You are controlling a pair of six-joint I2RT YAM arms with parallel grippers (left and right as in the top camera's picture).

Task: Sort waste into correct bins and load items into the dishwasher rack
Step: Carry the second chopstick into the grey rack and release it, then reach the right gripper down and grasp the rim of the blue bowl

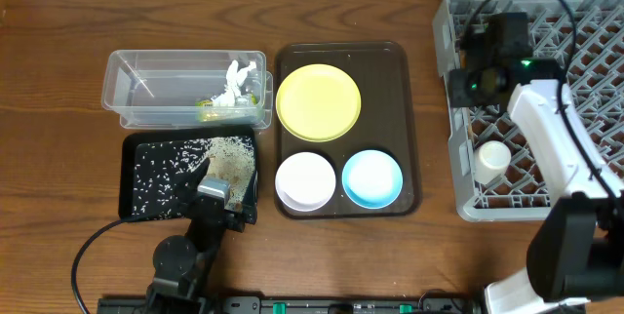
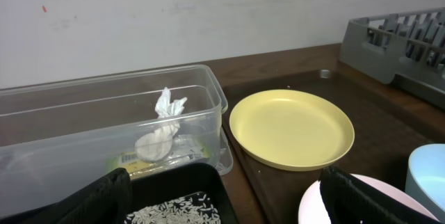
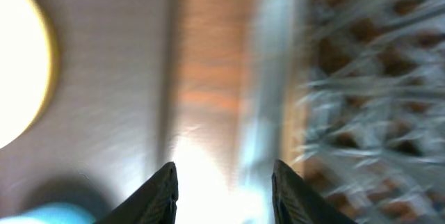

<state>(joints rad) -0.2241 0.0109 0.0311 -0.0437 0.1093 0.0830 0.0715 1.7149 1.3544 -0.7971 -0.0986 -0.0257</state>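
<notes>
The clear tub [image 1: 146, 85] holds crumpled white paper [image 1: 235, 78] and the green wrapper [image 1: 209, 110]. The black tray [image 1: 136, 202] holds rice grains [image 1: 219, 148]. My left gripper [image 1: 218, 195] hovers open and empty over that tray's near right corner; the left wrist view shows the gripper [image 2: 222, 206], rice [image 2: 174, 210], tub [image 2: 69, 123], paper [image 2: 163, 123] and yellow plate [image 2: 292, 130]. The yellow plate [image 1: 318, 102], white bowl [image 1: 305, 180] and light-blue bowl [image 1: 371, 178] sit on the brown tray. My right gripper [image 1: 466, 60], [image 3: 226, 182] is open and empty over the left rim of the dishwasher rack [image 1: 575, 21]. The chopsticks are out of view.
The brown serving tray [image 1: 400, 90] lies between the bins and the rack. A white cup [image 1: 492, 158] stands in the rack's near left part. The right wrist view is motion-blurred, with the plate [image 3: 17, 78] at left and the rack lattice [image 3: 368, 78] at right.
</notes>
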